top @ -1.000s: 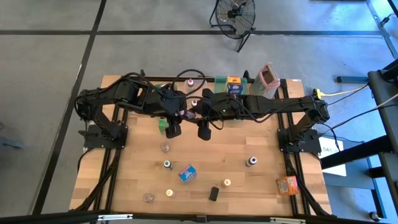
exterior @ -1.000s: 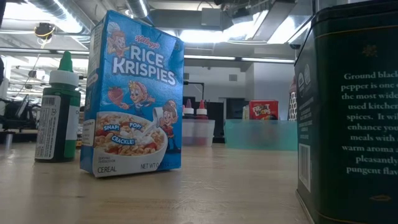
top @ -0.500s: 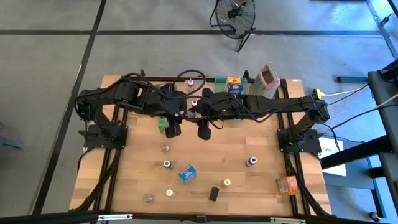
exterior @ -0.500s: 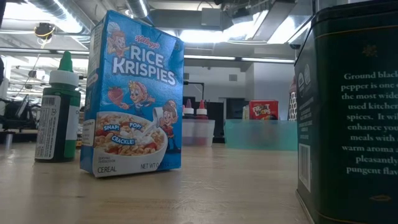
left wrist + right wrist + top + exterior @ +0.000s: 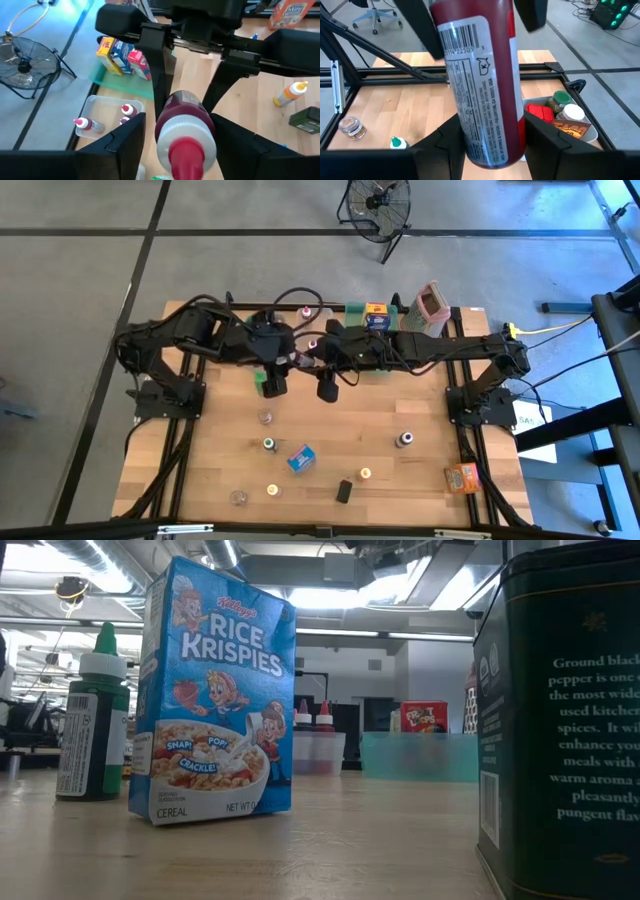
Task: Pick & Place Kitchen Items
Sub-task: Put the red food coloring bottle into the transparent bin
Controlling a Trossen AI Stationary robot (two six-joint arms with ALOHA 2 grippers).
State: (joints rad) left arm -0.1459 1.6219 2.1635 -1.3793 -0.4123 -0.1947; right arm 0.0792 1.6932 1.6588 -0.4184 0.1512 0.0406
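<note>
A small bottle [image 5: 183, 131] of dark red liquid, with a white collar and a red cap, hangs in the air over the far middle of the table between my two arms. My right gripper [image 5: 495, 142] is shut on its bottom end. My left gripper [image 5: 182, 145] is open. Its fingers stand on either side of the cap end, with a narrow gap showing on one side. In the high view the left gripper [image 5: 288, 362] and the right gripper [image 5: 316, 362] meet nose to nose. My right gripper pinches the bottle's bottom end [image 5: 490, 147] between its two fingers, on opposite sides of the round body. The fingers come from the table's right side, nearly level, and lie along the bottle. The bottle is lifted clear, with its cap end [image 5: 186, 154] pointing toward my left arm.
A green tray [image 5: 357, 310] of small boxes, a clear bin [image 5: 90, 107] of little bottles and a pinkish grater [image 5: 432, 305] line the far edge. On the near half stand a blue cereal box [image 5: 301, 457], a dark tin [image 5: 343, 491], a green bottle [image 5: 269, 444], small jars and an orange box [image 5: 462, 477].
My left arm's wrist has turned a little, and its cable loop has shifted over the far edge. The right arm and the bottle have kept still.
</note>
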